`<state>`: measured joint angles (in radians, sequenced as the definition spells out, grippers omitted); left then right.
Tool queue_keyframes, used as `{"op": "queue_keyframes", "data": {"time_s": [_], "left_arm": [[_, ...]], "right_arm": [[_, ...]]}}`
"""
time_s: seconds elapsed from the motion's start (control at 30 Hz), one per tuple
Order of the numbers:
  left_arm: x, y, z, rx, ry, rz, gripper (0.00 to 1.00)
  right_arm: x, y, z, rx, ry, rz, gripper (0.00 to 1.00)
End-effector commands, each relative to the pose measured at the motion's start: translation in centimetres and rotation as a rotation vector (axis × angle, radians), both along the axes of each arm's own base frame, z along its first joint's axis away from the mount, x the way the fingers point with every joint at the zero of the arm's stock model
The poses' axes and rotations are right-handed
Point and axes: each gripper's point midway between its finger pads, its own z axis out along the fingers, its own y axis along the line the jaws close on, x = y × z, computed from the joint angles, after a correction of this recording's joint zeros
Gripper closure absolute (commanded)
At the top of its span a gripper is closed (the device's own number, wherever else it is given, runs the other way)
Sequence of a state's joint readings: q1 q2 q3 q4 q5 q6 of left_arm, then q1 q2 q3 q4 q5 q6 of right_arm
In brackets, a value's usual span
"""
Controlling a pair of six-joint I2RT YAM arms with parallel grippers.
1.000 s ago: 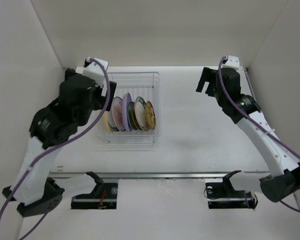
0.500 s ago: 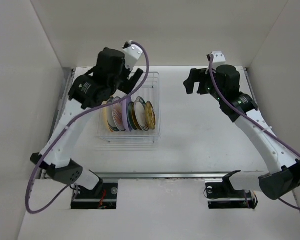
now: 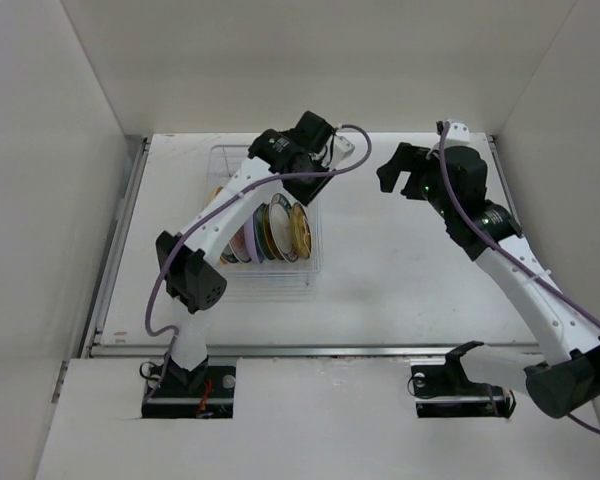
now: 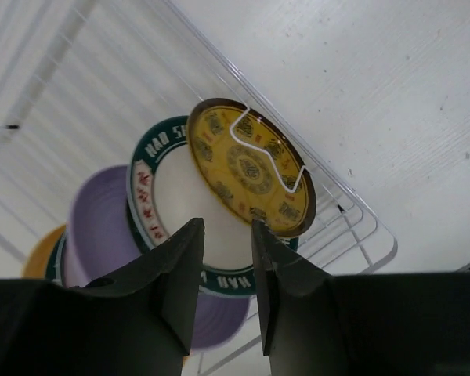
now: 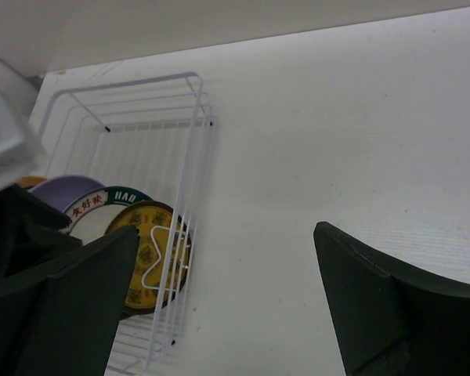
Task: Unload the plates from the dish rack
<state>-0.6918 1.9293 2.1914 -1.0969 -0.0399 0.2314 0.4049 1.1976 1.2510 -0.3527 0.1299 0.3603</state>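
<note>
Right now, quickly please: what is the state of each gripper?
Left gripper: fingers open only a little, holding nothing.
Right gripper: fingers wide open, holding nothing.

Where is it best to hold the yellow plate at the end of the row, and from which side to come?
Probably take the yellow plate by its top rim, coming from above, one finger on each face. It stands on edge in the dish rack; the rack wall and the teal-rimmed plate crowd its sides.
</note>
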Motion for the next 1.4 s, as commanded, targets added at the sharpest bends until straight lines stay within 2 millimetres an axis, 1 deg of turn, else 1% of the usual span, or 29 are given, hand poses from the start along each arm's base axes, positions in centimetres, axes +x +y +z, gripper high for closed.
{"op": "queue_keyframes", "data": {"time_s": [0.0, 0.03, 0.1, 0.17, 0.2, 0.23, 0.27, 0.3, 0.37, 0.4, 0.47, 0.6, 0.63, 0.7, 0.73, 0.77, 0.8, 0.87, 0.9, 0.93, 1.03, 1.1, 1.13, 1.17, 1.2, 1.27, 1.3, 1.33, 1.37], "left_arm": [[-0.8, 0.7, -2.3, 0.007, 0.103, 0.021, 0.72], [-0.9, 0.6, -3.2, 0.017, 0.128, 0.017, 0.72], [-0.7, 0.6, -4.7, 0.039, 0.15, 0.031, 0.72], [-0.6, 1.1, -6.6, 0.093, 0.177, 0.047, 0.72], [-0.1, 1.1, -6.8, 0.093, 0.158, 0.065, 0.72], [0.6, 2.2, -7.5, 0.128, 0.143, 0.114, 0.72], [0.9, 2.4, -8.1, 0.147, 0.138, 0.123, 0.72], [1.4, 3.0, -8.5, 0.161, 0.138, 0.15, 0.72], [1.6, 3.0, -9.1, 0.171, 0.137, 0.166, 0.72], [1.4, 3.2, -9.2, 0.179, 0.146, 0.166, 0.72], [1.0, 3.5, -10.4, 0.2, 0.175, 0.173, 0.72], [0.4, 3.8, -11.4, 0.218, 0.202, 0.182, 0.72], [0.6, 4.0, -11.7, 0.233, 0.201, 0.188, 0.74], [0.5, 4.8, -12.0, 0.253, 0.21, 0.201, 0.83], [0.4, 4.9, -12.4, 0.267, 0.225, 0.2, 0.98], [0.5, 5.1, -12.8, 0.259, 0.242, 0.217, 1.0], [0.1, 4.9, -12.5, 0.243, 0.262, 0.224, 1.0], [0.3, 4.9, -11.6, 0.218, 0.261, 0.246, 1.0], [0.6, 5.2, -11.1, 0.208, 0.259, 0.267, 1.0], [1.3, 4.7, -9.7, 0.171, 0.224, 0.275, 1.0], [2.4, 4.2, -5.8, 0.101, 0.137, 0.291, 1.0], [2.7, 4.5, -3.1, 0.068, 0.072, 0.302, 1.0], [2.8, 4.1, -1.5, 0.046, 0.029, 0.3, 1.0], [3.2, 4.4, -0.4, 0.039, -0.013, 0.316, 1.0], [3.2, 4.7, 1.1, 0.016, -0.053, 0.324, 1.0], [3.1, 4.8, 2.7, -0.007, -0.104, 0.329, 1.0], [3.2, 5.0, 3.1, -0.009, -0.12, 0.337, 1.0], [2.8, 5.3, 4.2, -0.027, -0.138, 0.338, 1.0], [2.6, 5.3, 4.7, -0.044, -0.144, 0.349, 1.0]], "right_arm": [[-0.5, -1.9, 3.4, 0.092, -0.098, -0.114, 0.01], [-0.5, -2.3, 2.5, 0.076, -0.078, -0.134, 0.01], [-0.7, -2.6, 2.3, 0.073, -0.079, -0.148, 0.01], [-0.9, -3.0, 2.0, 0.065, -0.071, -0.16, 0.01], [-1.0, -3.2, 1.8, 0.059, -0.064, -0.169, 0.01], [-1.0, -3.2, 1.4, 0.054, -0.056, -0.169, 0.01], [-1.1, -3.2, 1.1, 0.05, -0.048, -0.169, 0.01], [-1.1, -3.2, 1.1, 0.05, -0.048, -0.169, 0.01], [-1.1, -3.0, 1.1, 0.053, -0.047, -0.159, 0.01], [-0.9, -3.0, 0.8, 0.049, -0.038, -0.159, 0.01], [-1.0, -2.8, 0.8, 0.051, -0.037, -0.15, 0.01], [-0.8, -2.4, 0.4, 0.051, -0.025, -0.131, 0.01], [-0.9, -2.2, 0.4, 0.053, -0.023, -0.122, 0.01], [-0.9, -2.2, 0.4, 0.053, -0.023, -0.122, 0.01], [-1.0, -2.3, 0.2, 0.049, -0.015, -0.122, 0.01], [-1.0, -2.3, 0.2, 0.049, -0.015, -0.122, 0.01], [-1.0, -2.3, 0.2, 0.049, -0.015, -0.122, 0.01], [-1.1, -2.3, 0.0, 0.045, -0.007, -0.123, 0.01], [-1.2, -2.2, -0.2, 0.035, 0.001, -0.108, 0.01], [-1.2, -2.0, 0.3, 0.033, -0.011, -0.096, 0.01], [-1.4, -1.1, 0.2, 0.009, -0.005, -0.025, 0.01], [-1.8, 0.3, 0.2, 0.009, -0.002, 0.061, 0.01], [-2.0, 0.7, 0.2, -0.004, -0.005, 0.101, 0.01], [-2.2, 1.2, 0.2, -0.003, -0.005, 0.136, 0.01], [-2.6, 2.5, 0.1, 0.018, 0.002, 0.209, 0.01], [-2.9, 4.1, -0.4, 0.021, 0.015, 0.309, 0.01], [-3.9, 5.8, -0.5, 0.054, 0.028, 0.418, 0.01], [-3.8, 6.8, -0.9, 0.069, 0.044, 0.474, 0.01], [-4.1, 7.6, -1.4, 0.074, 0.062, 0.524, 0.01]]}}
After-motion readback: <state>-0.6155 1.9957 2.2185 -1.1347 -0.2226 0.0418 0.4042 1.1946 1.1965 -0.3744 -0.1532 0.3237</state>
